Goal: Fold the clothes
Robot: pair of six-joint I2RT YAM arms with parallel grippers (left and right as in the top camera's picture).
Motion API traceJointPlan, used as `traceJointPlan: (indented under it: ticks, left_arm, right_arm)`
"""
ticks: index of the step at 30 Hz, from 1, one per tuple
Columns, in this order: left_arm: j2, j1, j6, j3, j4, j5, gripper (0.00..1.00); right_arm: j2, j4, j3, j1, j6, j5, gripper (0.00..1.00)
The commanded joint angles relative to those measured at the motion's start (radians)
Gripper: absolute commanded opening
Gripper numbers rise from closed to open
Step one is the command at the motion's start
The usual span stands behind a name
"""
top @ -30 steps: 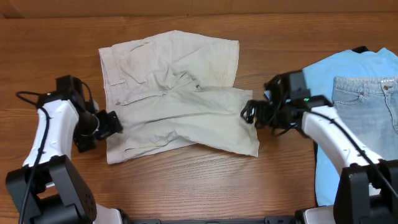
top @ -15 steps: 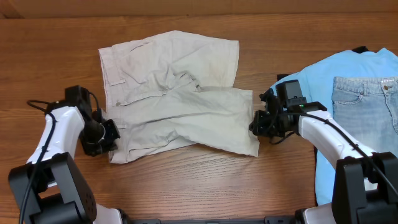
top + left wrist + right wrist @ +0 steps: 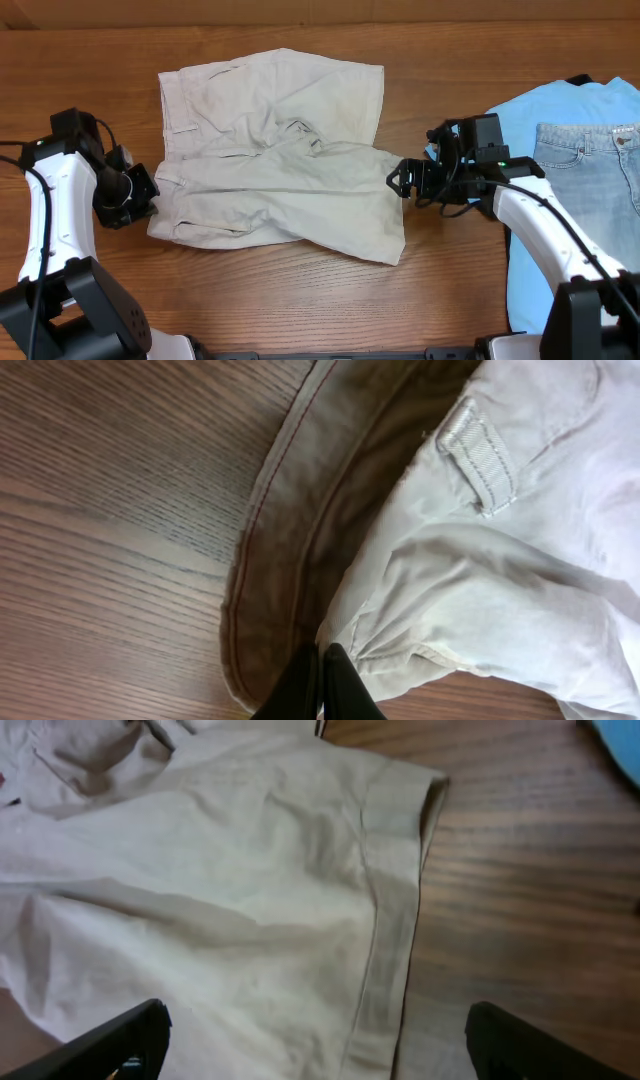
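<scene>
The pale beige shorts (image 3: 280,150) lie spread and rumpled across the middle of the table, waistband to the left and legs to the right. My left gripper (image 3: 146,193) is shut on the waistband's front corner. In the left wrist view its black fingers (image 3: 322,680) pinch the fabric edge, and a belt loop (image 3: 480,455) shows further up. My right gripper (image 3: 398,180) hovers at the hem of the front leg. The right wrist view shows it open (image 3: 315,1042), wide apart over the hem (image 3: 390,950) and holding nothing.
A light blue T-shirt (image 3: 530,110) lies at the right edge with pale denim jeans (image 3: 600,160) on top of it, just behind my right arm. Bare wooden table (image 3: 300,300) surrounds the shorts.
My left gripper closed on the waistband corner and pulled it to the left, dragging the front of the shorts that way. The right gripper moved slightly back and stands open.
</scene>
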Motion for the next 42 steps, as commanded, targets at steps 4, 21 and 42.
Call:
traceJointPlan:
  ticks: [4, 21, 42]
  left_arm:
    - [-0.006, -0.007, 0.023, -0.019, 0.010, -0.002, 0.04]
    - [-0.006, 0.026, 0.023, 0.044, 0.026, -0.006, 0.04]
    - [-0.006, -0.001, 0.047, -0.022, 0.177, 0.012, 0.53]
  right_arm:
    - [0.147, 0.042, -0.025, 0.043, -0.011, -0.005, 0.89]
    - [0.114, -0.460, 0.414, 0.013, -0.011, 0.008, 0.04]
    - [0.287, -0.291, 0.452, -0.002, -0.037, 0.100, 0.67]
